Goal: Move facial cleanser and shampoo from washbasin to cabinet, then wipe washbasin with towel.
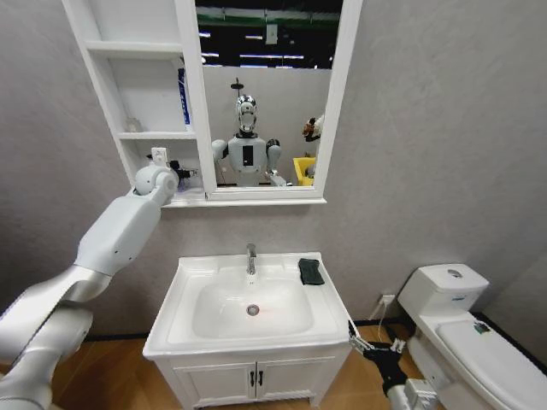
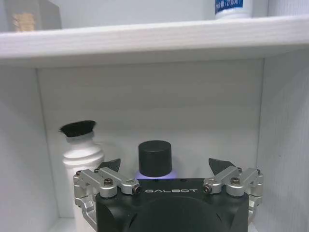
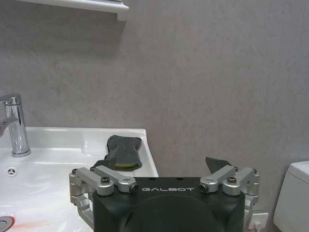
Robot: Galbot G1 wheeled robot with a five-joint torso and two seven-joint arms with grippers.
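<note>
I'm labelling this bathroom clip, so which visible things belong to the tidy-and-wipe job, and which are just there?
Job things: washbasin; cabinet; towel on the basin's back right corner; black-capped bottle in the lowest niche, between the open left gripper fingers; right gripper, low beside the basin.

Just there: toilet; brush-topped white bottle; vanity doors.

Glossy ceramic washbasin (image 1: 329, 318), chrome tap (image 1: 251, 258), matt cloth towel (image 1: 311, 271).

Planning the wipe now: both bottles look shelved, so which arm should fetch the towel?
Probably the right. Its open pincer hangs low beside the washbasin, on the side where the towel lies by the rim. The left pincer, open, is up in the cabinet niche around the dark-capped bottle.
</note>
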